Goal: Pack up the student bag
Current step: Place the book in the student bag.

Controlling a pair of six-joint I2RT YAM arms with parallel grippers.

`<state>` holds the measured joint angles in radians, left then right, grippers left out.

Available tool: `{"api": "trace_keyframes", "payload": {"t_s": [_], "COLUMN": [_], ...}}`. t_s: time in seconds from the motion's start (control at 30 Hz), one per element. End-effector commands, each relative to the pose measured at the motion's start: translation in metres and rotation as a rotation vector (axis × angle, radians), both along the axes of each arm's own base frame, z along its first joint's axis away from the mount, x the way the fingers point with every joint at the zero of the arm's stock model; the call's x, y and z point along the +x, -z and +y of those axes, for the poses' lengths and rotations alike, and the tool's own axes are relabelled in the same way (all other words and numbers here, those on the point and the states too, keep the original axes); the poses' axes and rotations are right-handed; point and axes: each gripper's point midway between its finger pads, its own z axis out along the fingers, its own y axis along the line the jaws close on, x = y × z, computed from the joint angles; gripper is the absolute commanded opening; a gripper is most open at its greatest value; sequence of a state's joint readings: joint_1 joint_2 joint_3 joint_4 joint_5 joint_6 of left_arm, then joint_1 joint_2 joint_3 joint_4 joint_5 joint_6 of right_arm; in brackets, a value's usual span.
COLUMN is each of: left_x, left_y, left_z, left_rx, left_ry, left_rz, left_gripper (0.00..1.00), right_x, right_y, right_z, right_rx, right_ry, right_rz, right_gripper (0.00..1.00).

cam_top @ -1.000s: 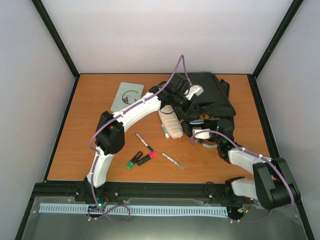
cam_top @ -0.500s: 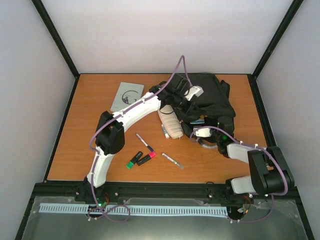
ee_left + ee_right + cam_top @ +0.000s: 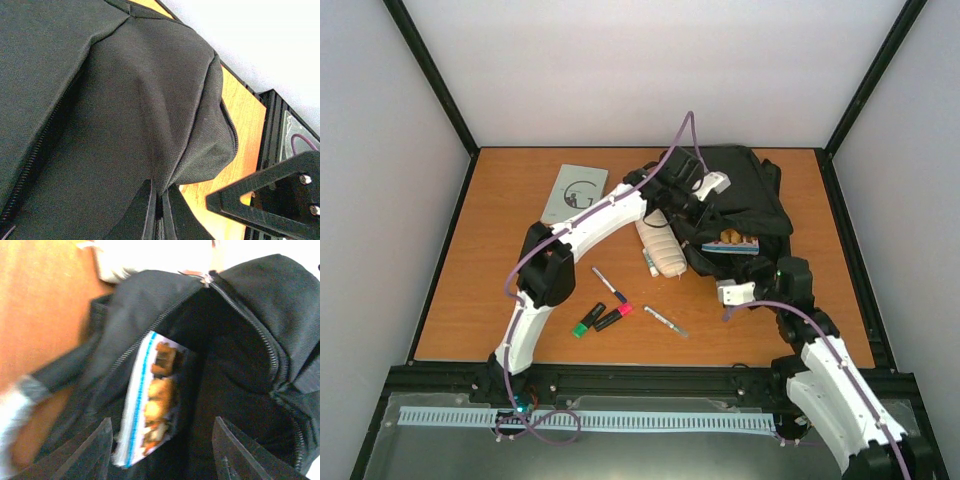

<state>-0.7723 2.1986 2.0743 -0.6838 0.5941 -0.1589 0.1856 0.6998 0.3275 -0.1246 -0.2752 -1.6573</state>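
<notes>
1. The right gripper (image 3: 162, 425) has drawn back from the large black fabric student bag (image 3: 760, 195) toward the near edge of the table. A flat white packet with a blue edge and orange-brown pictures (image 3: 152, 400) now shows in the bag's open zip mouth.
2. The right gripper's fingers stand wide apart and hold nothing, near that opening.
3. The left gripper (image 3: 156, 210) is pinched narrow on a fold of the bag's fabric.
4. The student bag lies on the far right part of the orange wooden table (image 3: 520, 260).
5. A cream ribbed pencil case (image 3: 660, 248) lies just beside the bag's left side.
</notes>
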Motion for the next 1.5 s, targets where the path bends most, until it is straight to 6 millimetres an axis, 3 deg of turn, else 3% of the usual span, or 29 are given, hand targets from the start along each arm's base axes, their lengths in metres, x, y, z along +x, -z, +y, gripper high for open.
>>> {"api": "trace_keyframes", "payload": {"t_s": [0.0,0.1,0.2,0.37,0.43,0.6,0.97,1.23,1.37,1.47], "left_x": [0.007,0.008,0.008,0.005,0.004,0.003,0.004,0.002,0.002,0.002], "left_y": [-0.017,-0.014,-0.017,-0.023,-0.025,-0.032,-0.04,-0.039,-0.037,-0.037], "left_z": [-0.008,-0.008,-0.008,-0.006,-0.006,-0.004,-0.002,-0.002,-0.002,-0.002], "left_rx": [-0.044,-0.04,-0.046,-0.053,-0.054,-0.055,-0.058,-0.054,-0.051,-0.052], "left_ry": [0.006,-0.004,-0.004,0.003,0.006,0.014,0.01,0.015,0.017,0.016], "left_rz": [-0.04,-0.034,-0.033,-0.039,-0.043,-0.063,-0.079,-0.075,-0.074,-0.075], "left_gripper": [0.01,0.01,0.01,0.01,0.01,0.01,0.01,0.01,0.01,0.01], "right_x": [-0.043,-0.042,-0.032,0.004,0.014,0.038,0.083,0.113,0.137,0.142], "right_y": [0.026,0.03,0.036,0.041,0.047,0.062,0.084,0.08,0.071,0.07], "right_z": [-0.003,-0.008,-0.014,-0.024,-0.028,-0.041,-0.063,-0.062,-0.072,-0.078], "right_rx": [0.102,0.177,0.225,0.254,0.225,0.14,0.028,-0.019,-0.025,-0.02], "right_ry": [0.067,0.198,0.299,0.403,0.411,0.428,0.466,0.412,0.463,0.503], "right_rz": [0.3,0.448,0.549,0.54,0.515,0.453,0.395,0.241,0.126,0.101], "right_gripper": [0.58,0.55,0.41,0.13,0.08,0.03,0.03,0.03,0.03,0.03]}}
